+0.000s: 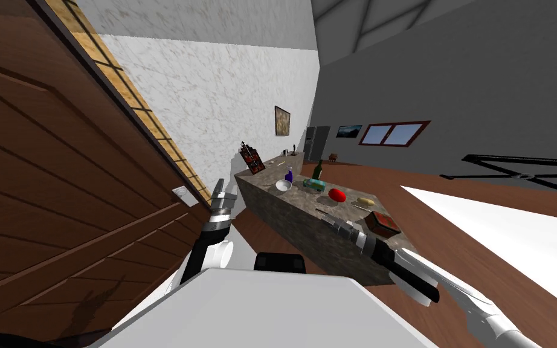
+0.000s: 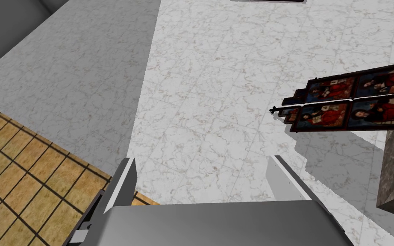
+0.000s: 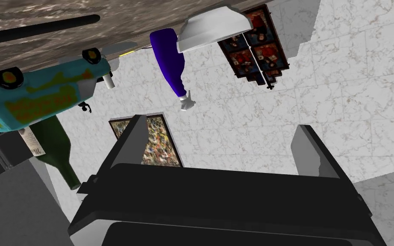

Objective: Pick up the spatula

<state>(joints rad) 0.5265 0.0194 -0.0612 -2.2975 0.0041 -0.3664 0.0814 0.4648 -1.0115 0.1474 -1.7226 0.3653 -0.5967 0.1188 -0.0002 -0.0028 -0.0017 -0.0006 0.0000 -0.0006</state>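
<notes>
The right tool [image 3: 222,126] was spread wide with nothing between its fingers, reaching out low over the bench [image 1: 289,225], a long stone-faced block that carried everything in play. The left tool [image 2: 200,173] was just as wide and just as empty. It was held up by the white wall [image 2: 213,85] off the bench's end, well apart from the things on top. The right arm was plainly the nearer one.

Ahead of the right tool stood a teal toy van [image 3: 42,96], with a green bottle [image 3: 57,156] beyond it. Further along were a blue bottle [image 3: 170,60] and a white bowl [image 3: 213,25].

Smallest was the spatula [image 3: 38,26], which I took to be the slim dark rod lying flat on the bench top. One end was rounded and the other was cut off by the picture's edge, so I could not see its blade.

It lay nearer the tool than the van did. It was not between the fingers but off toward the finger on the van's side, and closer to the bench surface than the tool's line of reach.

Its long axis ran crosswise to that reach, roughly along the line from one finger to the other. By my reckoning the coming move turned on this: the hand would need to shift sideways toward the van, drop, and roll about a quarter turn so the fingers could close across the rod and not along it. The van stood near enough to be knocked on the way.
</notes>
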